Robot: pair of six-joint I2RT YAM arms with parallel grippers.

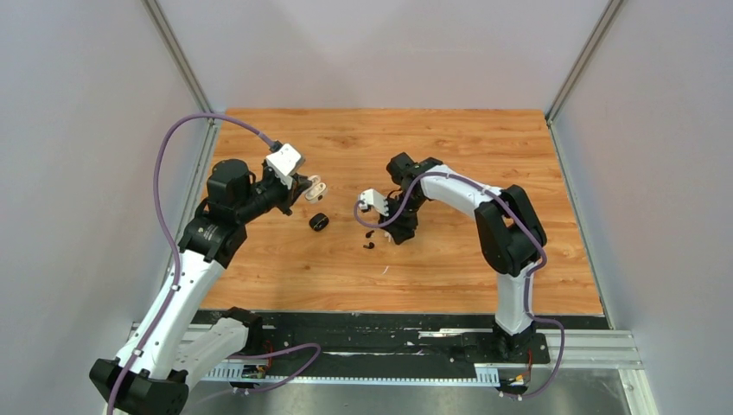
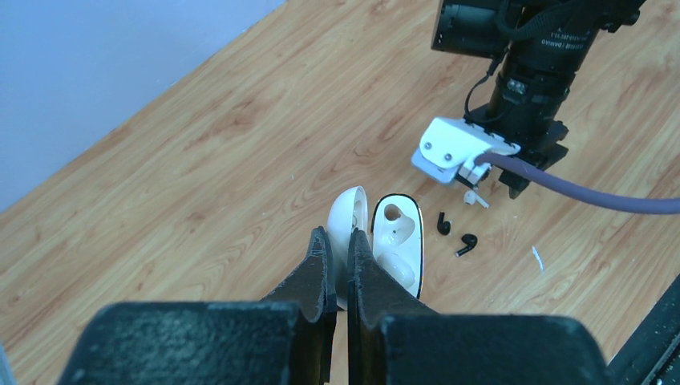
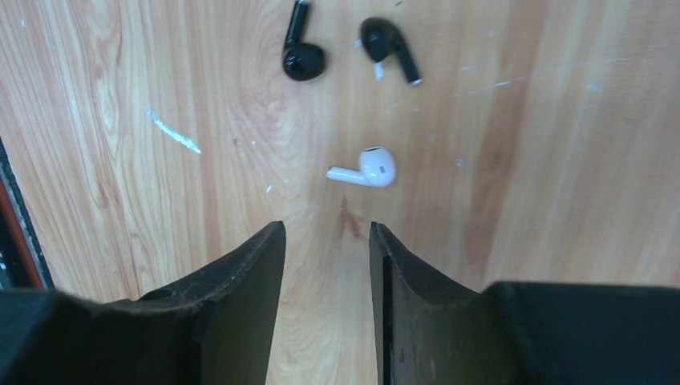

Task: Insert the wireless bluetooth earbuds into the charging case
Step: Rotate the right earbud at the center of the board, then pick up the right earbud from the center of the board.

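My left gripper [image 2: 338, 241] is shut on the lid of the open white charging case [image 2: 398, 237] and holds it above the table; it also shows in the top view [image 1: 315, 188]. One slot of the case is empty, and the other holds a white shape that looks like an earbud [image 2: 403, 273]. A white earbud [image 3: 365, 168] lies on the wood just ahead of my open, empty right gripper [image 3: 327, 233]. Two black earbuds [image 3: 302, 52] [image 3: 387, 44] lie beyond it and show in the top view [image 1: 368, 239]. The white earbud partly shows beside the right gripper [image 1: 398, 232] there.
A small black case [image 1: 319, 222] sits on the wooden table [image 1: 484, 259] between the two grippers. A thin white scrap [image 3: 172, 132] lies near the earbuds. Grey walls stand on the left, the right and the far side.
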